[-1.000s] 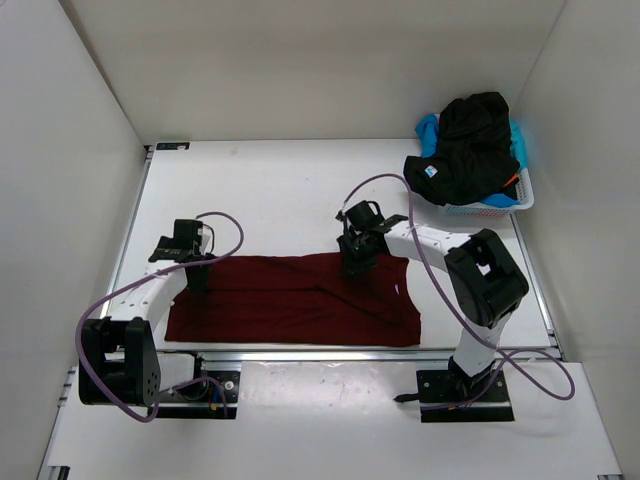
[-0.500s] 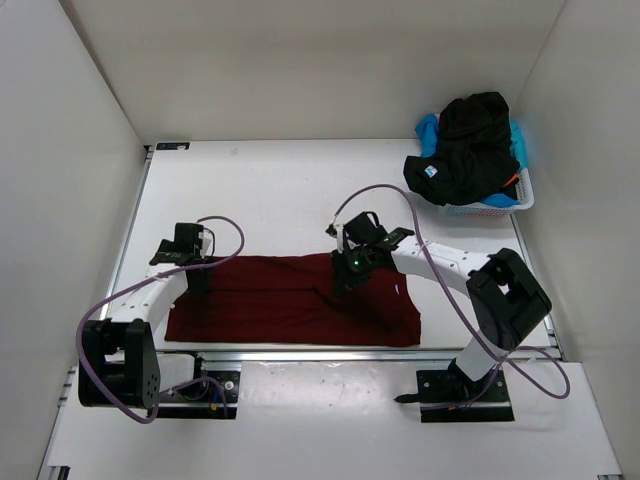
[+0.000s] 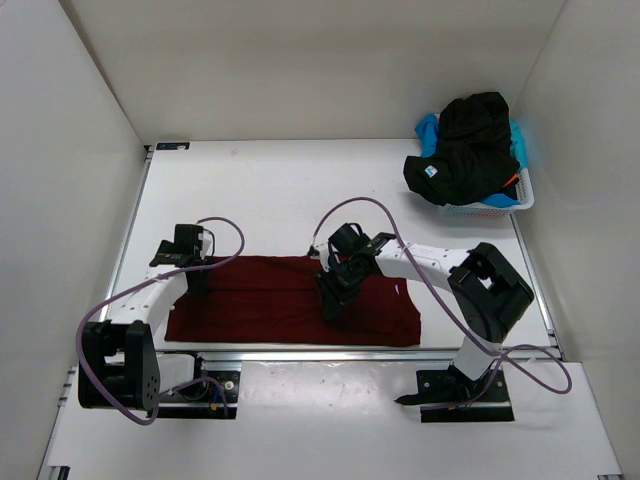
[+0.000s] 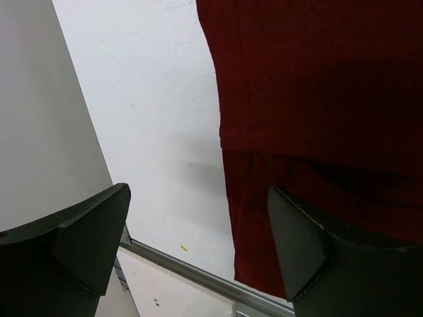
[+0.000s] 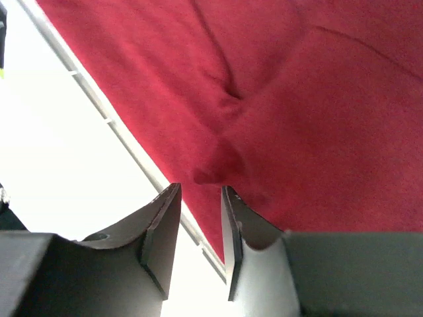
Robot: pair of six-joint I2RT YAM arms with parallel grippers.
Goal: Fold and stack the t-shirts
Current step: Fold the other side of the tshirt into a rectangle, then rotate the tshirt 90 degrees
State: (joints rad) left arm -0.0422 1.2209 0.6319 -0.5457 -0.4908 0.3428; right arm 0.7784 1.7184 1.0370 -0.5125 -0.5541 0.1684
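Black t-shirt point(image 3: 472, 140): small blue-white label point(image 3: 430, 171), unreadable. Left hand point(image 4: 198, 198) spread wide; right hand point(image 5: 200, 191) slightly parted over the dark red t-shirt point(image 3: 265, 300).

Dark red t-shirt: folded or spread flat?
Partly folded. The dark red t-shirt lies as a long flat band, one layer's edge overlapping another in the left wrist view.

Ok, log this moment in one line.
dark red t-shirt: partly folded | left gripper: open, over shirt's left edge | right gripper: jaws narrowly apart, empty, over shirt's middle | black t-shirt: heaped on basket
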